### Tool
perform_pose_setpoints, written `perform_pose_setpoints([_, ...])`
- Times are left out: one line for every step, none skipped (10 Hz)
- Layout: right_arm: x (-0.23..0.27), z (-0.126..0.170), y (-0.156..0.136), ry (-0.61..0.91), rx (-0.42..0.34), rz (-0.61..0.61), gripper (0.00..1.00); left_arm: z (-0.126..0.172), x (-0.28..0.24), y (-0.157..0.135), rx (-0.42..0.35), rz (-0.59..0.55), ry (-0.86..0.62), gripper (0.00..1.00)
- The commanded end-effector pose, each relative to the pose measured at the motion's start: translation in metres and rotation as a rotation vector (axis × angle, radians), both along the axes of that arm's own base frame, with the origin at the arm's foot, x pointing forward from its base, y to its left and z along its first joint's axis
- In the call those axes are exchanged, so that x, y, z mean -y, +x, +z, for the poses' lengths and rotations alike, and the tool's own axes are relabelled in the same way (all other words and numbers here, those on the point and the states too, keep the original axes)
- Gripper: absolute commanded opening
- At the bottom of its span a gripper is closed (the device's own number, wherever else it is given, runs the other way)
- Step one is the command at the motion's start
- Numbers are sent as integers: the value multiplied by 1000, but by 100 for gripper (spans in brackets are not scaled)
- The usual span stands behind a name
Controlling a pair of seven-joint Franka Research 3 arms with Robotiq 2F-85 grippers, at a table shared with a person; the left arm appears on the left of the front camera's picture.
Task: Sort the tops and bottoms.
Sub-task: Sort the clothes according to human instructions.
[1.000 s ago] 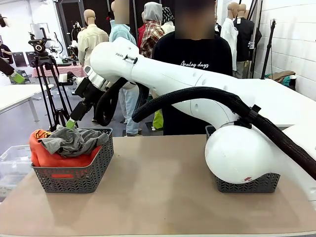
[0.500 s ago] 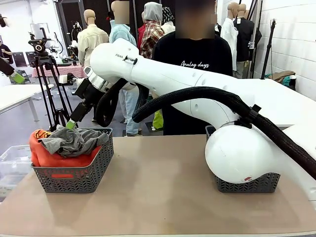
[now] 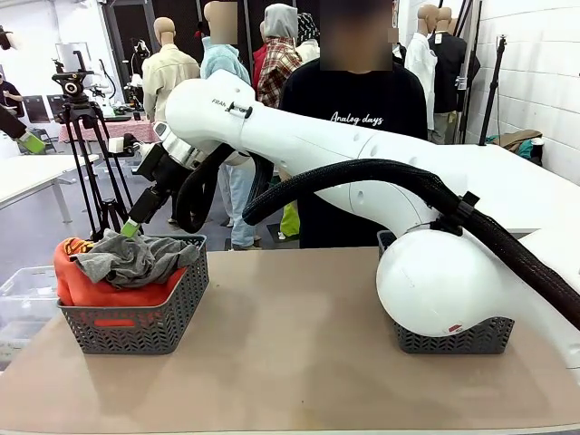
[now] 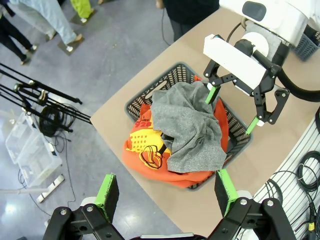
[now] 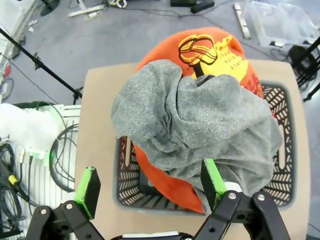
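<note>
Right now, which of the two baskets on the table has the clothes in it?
The grey mesh basket at the robot's left end, heaped with a mottled grey top over an orange T-shirt. The other basket, mostly hidden behind the right arm, shows no clothes.

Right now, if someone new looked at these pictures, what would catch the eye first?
First, the big white right arm that reaches across the whole table, with its open right gripper just above the left basket. Next, the bright orange T-shirt that spills over the basket's rim, with a grey garment heaped on top of it. The open left gripper hangs high off to the left of the same basket.
</note>
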State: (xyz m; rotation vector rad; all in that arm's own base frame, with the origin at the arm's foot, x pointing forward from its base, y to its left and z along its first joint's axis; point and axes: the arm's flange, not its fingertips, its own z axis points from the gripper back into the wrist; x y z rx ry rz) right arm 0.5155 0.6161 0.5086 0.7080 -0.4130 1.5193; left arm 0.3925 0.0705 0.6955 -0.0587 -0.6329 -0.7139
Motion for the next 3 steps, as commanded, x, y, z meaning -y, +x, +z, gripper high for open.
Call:
perform_pose_setpoints([0,1,-1,-1,-2,3,100,-1,0,-1,0,-1,2,100])
perform_pose_setpoints([0,1,-1,-1,-2,3,100,-1,0,-1,0,-1,2,100])
perform_pose_setpoints([0,1,-1,-1,-2,3,100,-1,0,-1,0,-1,2,100])
